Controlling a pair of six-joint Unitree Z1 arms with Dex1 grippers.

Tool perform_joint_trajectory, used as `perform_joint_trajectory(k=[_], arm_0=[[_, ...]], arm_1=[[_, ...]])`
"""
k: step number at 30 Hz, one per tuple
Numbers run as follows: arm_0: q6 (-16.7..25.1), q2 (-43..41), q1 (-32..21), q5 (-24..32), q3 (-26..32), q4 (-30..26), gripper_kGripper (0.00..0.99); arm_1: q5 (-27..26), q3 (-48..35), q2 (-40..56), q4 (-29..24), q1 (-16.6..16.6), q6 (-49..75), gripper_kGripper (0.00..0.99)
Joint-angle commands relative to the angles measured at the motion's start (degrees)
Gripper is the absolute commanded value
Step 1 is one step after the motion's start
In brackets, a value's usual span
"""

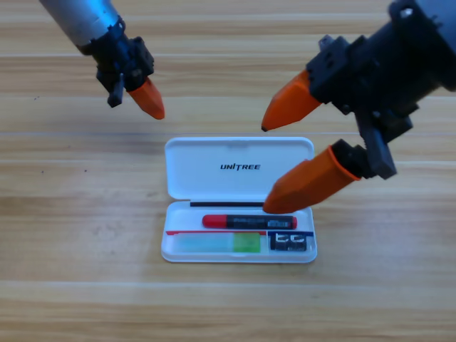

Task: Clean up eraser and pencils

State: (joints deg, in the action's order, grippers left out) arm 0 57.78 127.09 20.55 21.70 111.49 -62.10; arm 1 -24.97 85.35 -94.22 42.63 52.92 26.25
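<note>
Looming largest from the upper right, the right gripper [267, 167] has its jaws spread wide and holds nothing; its lower tip hangs just over the red-and-black marker [249, 221], which lies left-to-right in the white case [239, 153]. A small green block lies in front of it. The left gripper [146, 98] waits upper left, its jaws shut.
</note>
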Motion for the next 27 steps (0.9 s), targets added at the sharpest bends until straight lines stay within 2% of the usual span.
perform_joint_trajectory(k=[1,9,19,27], arm_0=[[2.9,6.6,-1.9,4.9,0.9,0.6,0.0],[4.2,11.3,-1.7,12.1,1.1,-0.7,0.0],[5.3,14.7,0.0,15.6,1.2,-2.2,0.0],[6.6,14.3,2.3,18.2,1.3,-6.1,0.0]], arm_1=[[-1.7,-2.6,1.4,-2.1,-1.8,-0.9,0.99],[-2.3,-3.1,2.3,-2.1,-1.8,-0.9,0.99],[-2.3,-3.6,2.6,-2.1,-1.8,-0.9,0.99],[-2.3,-3.7,3.0,-2.1,-1.8,-0.8,0.99]])
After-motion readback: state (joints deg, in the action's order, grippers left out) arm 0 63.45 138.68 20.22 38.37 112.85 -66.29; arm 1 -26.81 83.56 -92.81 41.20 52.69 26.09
